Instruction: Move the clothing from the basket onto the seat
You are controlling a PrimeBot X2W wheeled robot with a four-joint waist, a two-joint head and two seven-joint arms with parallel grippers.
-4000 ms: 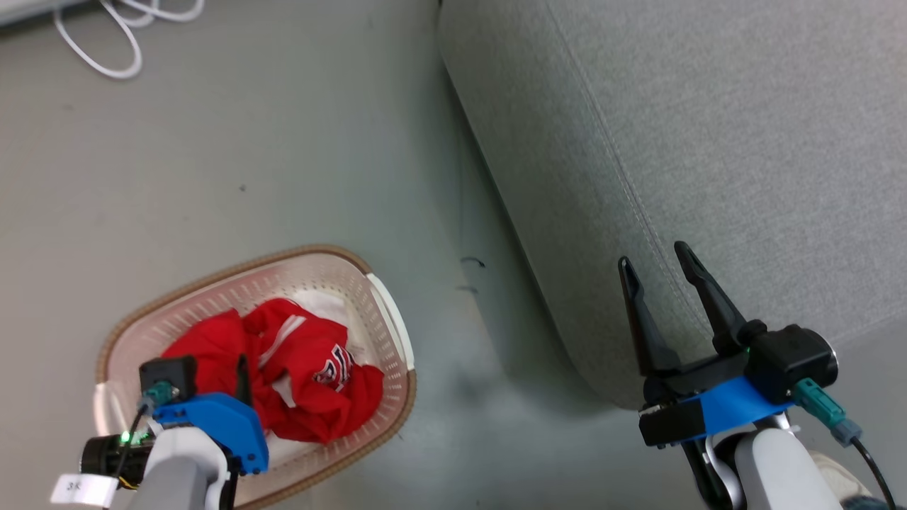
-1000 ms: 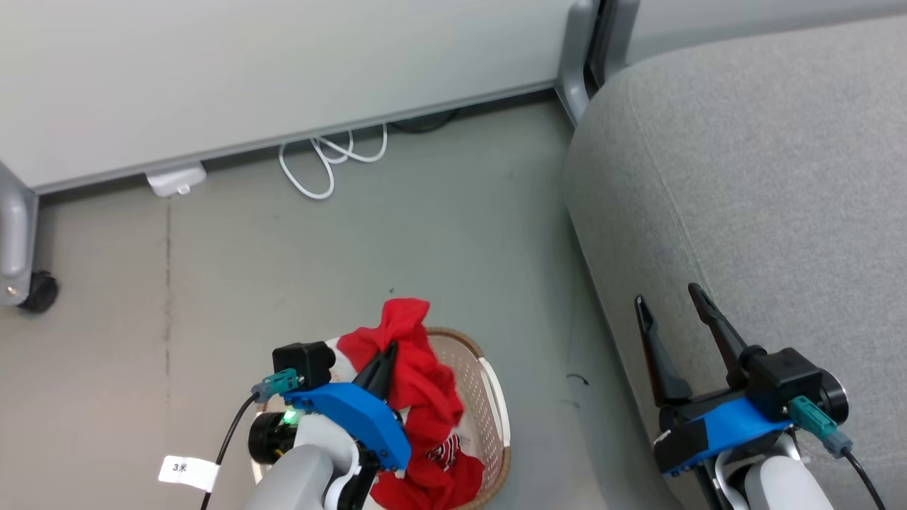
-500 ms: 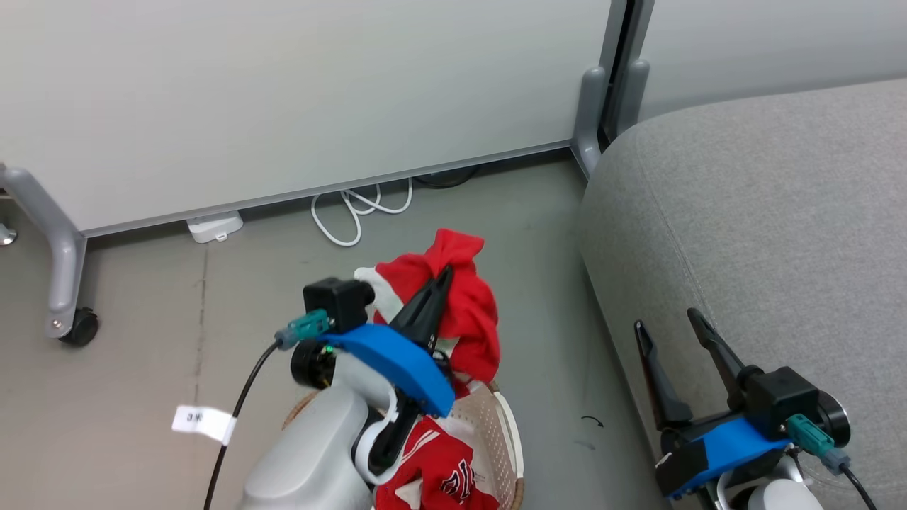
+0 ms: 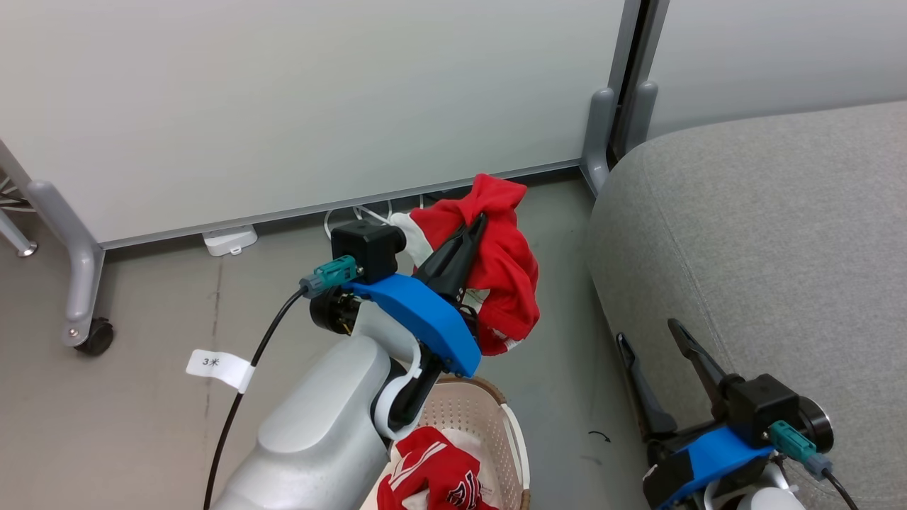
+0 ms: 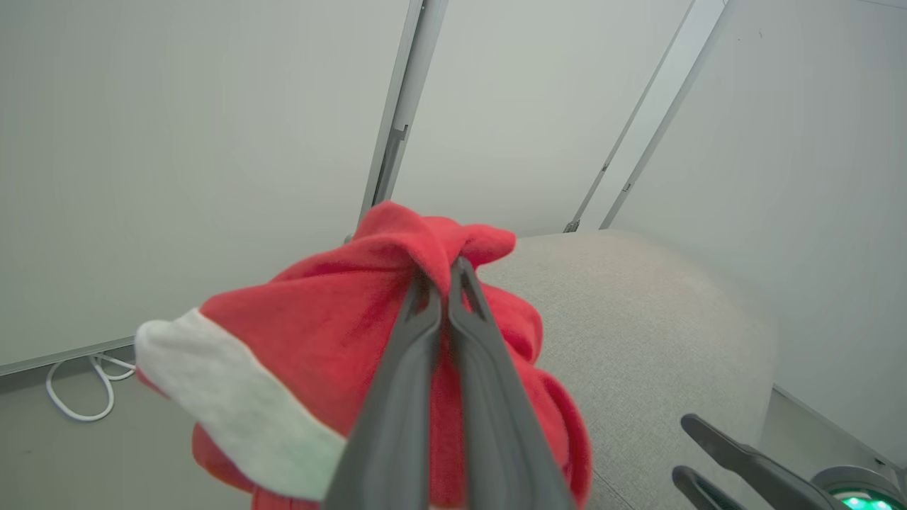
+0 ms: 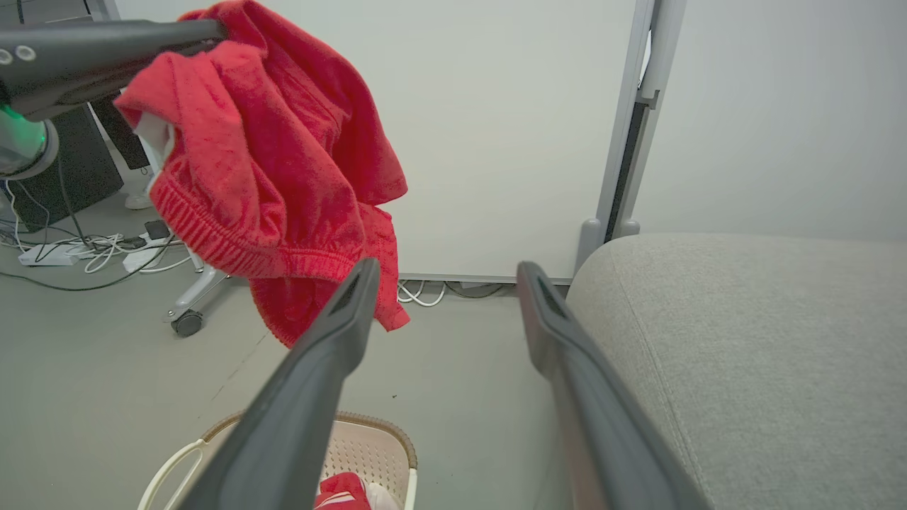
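Note:
My left gripper [image 4: 482,221] is shut on a red garment [image 4: 506,273] with a white panel. The garment hangs in the air above the basket [image 4: 489,388], left of the seat [image 4: 765,234]. In the left wrist view the closed fingers [image 5: 443,273] pinch a fold of that garment [image 5: 319,333], with the grey seat [image 5: 638,319] beyond. A second red garment with dark lettering [image 4: 432,482] lies in the basket. My right gripper [image 4: 648,333] stands open and empty beside the seat's front edge. Its wrist view looks between its fingers [image 6: 448,268] at the hanging garment [image 6: 283,163] and the basket [image 6: 368,439].
A pale partition wall on grey legs stands behind, with a castor [image 4: 96,336] at the left. A white cable [image 4: 354,212] and an adapter [image 4: 230,239] lie at its foot. Bare grey floor separates the basket from the seat.
My left gripper has risen with the red garment, lifting it fully out of the basket and a little rightward. The head camera has tilted up. The right gripper stays open.

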